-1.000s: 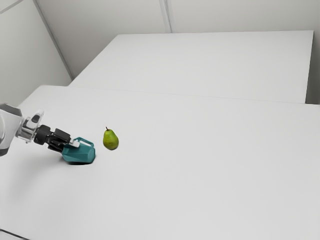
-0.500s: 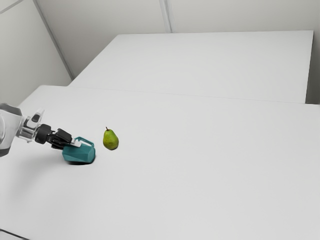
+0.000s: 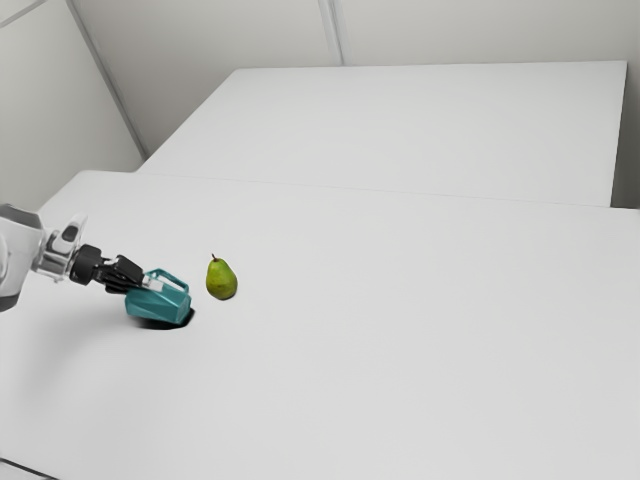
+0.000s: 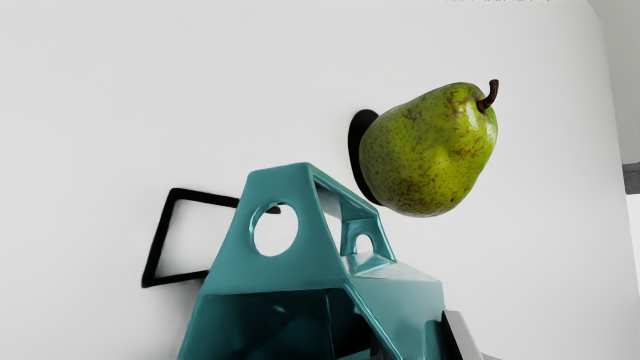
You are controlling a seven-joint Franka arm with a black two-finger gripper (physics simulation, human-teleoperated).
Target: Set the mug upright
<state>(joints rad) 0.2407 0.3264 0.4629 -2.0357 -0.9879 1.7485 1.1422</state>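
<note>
Since my gripper (image 3: pixel 150 285) has the teal mug (image 3: pixel 160 303) by its wall, slow is the way to go

So the grip is narrow, pinched on that wall: one fingertip (image 4: pixel 457 335) is against the outside, and a dark bit of the other pokes into the mouth. Mug's on its side at the hand, mouth toward the arm, handle (image 4: pixel 350 195) up top. Looks to me like it's at least partly off the table (image 3: pixel 400 330), but I wouldn't swear to it.

I'd get some height first, then swing the hand until the fingers point down, so the mouth comes up and the base has room to drop under it. Keep the squeeze steady, cos a thin wall could pivot. Let go only once the base sits flat. Also watch the pear (image 4: pixel 430 150), it's near the handle side.

Wrist cam gives me the open mouth and the round holes in the handle. Exterior cam gives me the hand's low slant and the dark shadow under the mug.
</note>
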